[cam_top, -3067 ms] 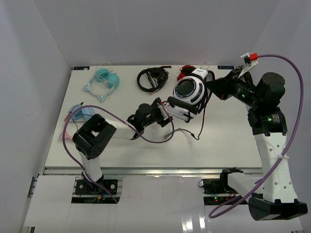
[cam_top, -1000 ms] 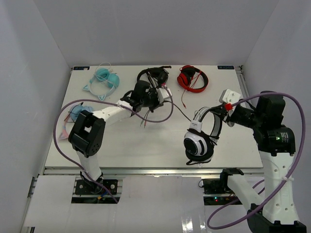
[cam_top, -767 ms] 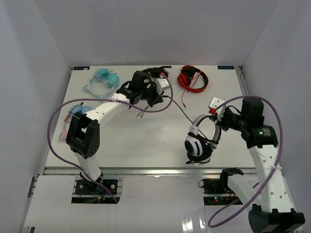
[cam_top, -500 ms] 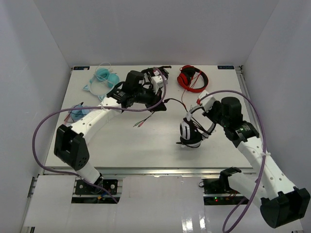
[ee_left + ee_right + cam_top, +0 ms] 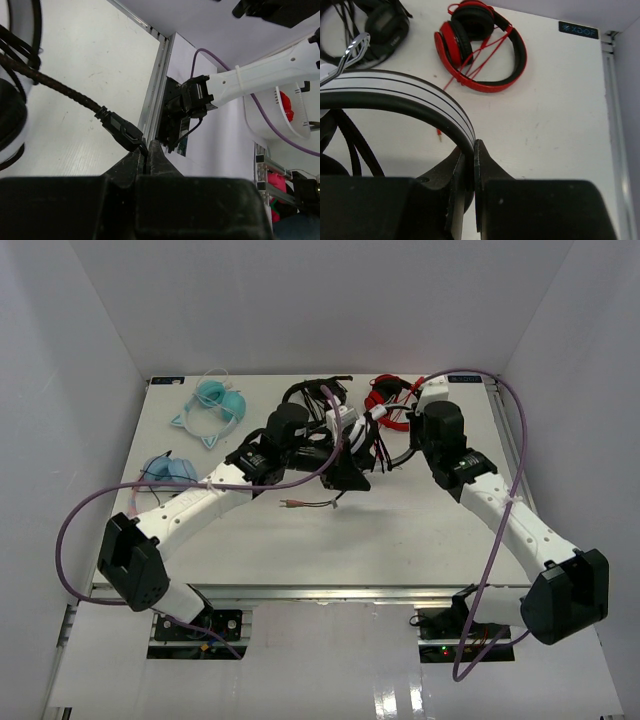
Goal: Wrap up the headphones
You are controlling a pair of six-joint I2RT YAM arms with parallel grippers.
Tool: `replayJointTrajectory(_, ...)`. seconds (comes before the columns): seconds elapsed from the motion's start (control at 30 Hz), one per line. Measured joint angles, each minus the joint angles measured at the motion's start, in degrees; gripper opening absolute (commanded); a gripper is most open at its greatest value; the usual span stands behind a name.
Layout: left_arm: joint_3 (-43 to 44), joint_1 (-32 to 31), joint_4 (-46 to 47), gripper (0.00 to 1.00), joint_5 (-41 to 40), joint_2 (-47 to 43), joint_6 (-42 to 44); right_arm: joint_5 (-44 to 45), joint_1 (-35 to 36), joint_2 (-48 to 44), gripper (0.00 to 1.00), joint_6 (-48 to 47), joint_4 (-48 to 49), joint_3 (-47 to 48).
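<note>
White table (image 5: 400, 530) under everything. Spare sets along its far edge, apart from the work: red headphones (image 5: 480, 50), black headphones (image 5: 375, 25), teal headset (image 5: 210, 405) further left.

Long low reach by the left arm (image 5: 200, 500), from the near-left corner toward the middle of the table, forearm angled to the right. Opposite, the right arm (image 5: 500, 505) stretched up the right side and bent back leftward, so both wrists come close together over the middle of the table.

Between the two, raised off the table: the headphones (image 5: 370, 85). At the right gripper (image 5: 470, 150), fingers drawn narrow and clamped on the white headband (image 5: 437, 109). Reads as the anchor, steadying the frame.

At the left gripper (image 5: 148, 150), fingers pinched tight on the thin black cable (image 5: 117, 132), just past an inline joint, with the braided run leading back toward an ear cushion (image 5: 7, 115). Probably held there to lead the cable round the band.

Smallest: plug end (image 5: 305, 504), hanging from the left gripper, likely the cable's free tail. Wrap not yet done.
</note>
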Motion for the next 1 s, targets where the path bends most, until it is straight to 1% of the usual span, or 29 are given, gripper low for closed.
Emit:
replayJointTrajectory(0.13, -1.73, -3.92, 5.42, 0.0, -5.08, 2.95, -2.82, -3.95, -1.42, 2.74, 0.08, 7.62, -0.74, 3.78)
replayJointTrajectory(0.27, -4.95, -7.58, 11.71, 0.01, -13.07, 7.36, -4.05, -8.98, -3.5, 4.06, 0.08, 13.27, -1.72, 2.47)
replayJointTrajectory(0.37, -9.31, -9.05, 14.83, 0.08, -18.87, 9.77, -4.35, -12.74, -5.2, 5.15, 0.08, 16.36, -1.92, -1.12)
replayJointTrajectory(0.43, -11.89, -9.35, 16.04, 0.12, -22.19, 10.81, -4.4, -14.85, -5.76, 6.72, 0.08, 18.02, -1.57, -3.74)
replayJointTrajectory(0.53, -14.75, -9.55, 17.02, 0.21, -26.32, 11.54, -4.04, -17.56, -6.05, 10.61, 0.08, 20.29, -1.34, -5.59)
replayJointTrajectory(0.63, -16.53, -9.87, 17.34, 0.31, -28.87, 11.69, -3.53, -20.15, -6.0, 15.07, 0.08, 22.2, 0.46, -5.59)
replayJointTrajectory(0.7, -17.38, -10.05, 17.52, 0.4, -29.99, 12.02, -2.99, -21.28, -5.95, 17.29, 0.08, 23.04, 1.53, -5.59)
replayJointTrajectory(0.83, -19.82, -10.26, 18.08, 0.47, -31.24, 12.42, -2.37, -22.35, -5.77, 21.15, 0.09, 23.87, 3.6, -5.56)
replayJointTrajectory(0.87, -20.55, -10.3, 18.15, 0.48, -31.36, 12.44, -2.26, -22.55, -5.64, 22.08, 0.11, 23.94, 4.05, -5.54)
replayJointTrajectory(1.0, -22.08, -10.38, 17.87, 0.54, -31.54, 13.23, -1.89, -23.24, -5.38, 24.28, 0.26, 23.88, 4.38, -5.52)
